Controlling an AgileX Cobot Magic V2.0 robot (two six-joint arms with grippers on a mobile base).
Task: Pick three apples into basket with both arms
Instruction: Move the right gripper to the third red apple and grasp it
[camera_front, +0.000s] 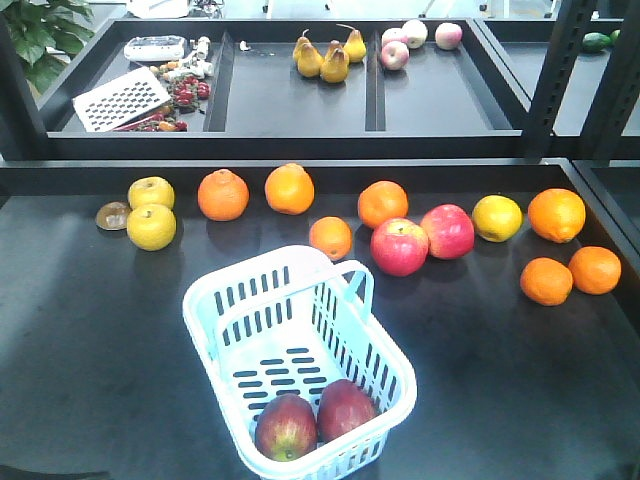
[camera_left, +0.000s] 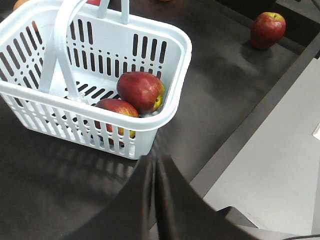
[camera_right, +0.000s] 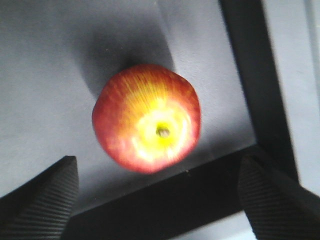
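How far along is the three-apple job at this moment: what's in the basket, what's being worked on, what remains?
Done: two dark maroon-red apples lie side by side in the pale blue-white slotted plastic basket. In hand: nothing is gripped yet; the right gripper is open, its fingers either side of a third red apple with a yellow stem patch on the dark table. Left: grasp that apple and place it in the basket.
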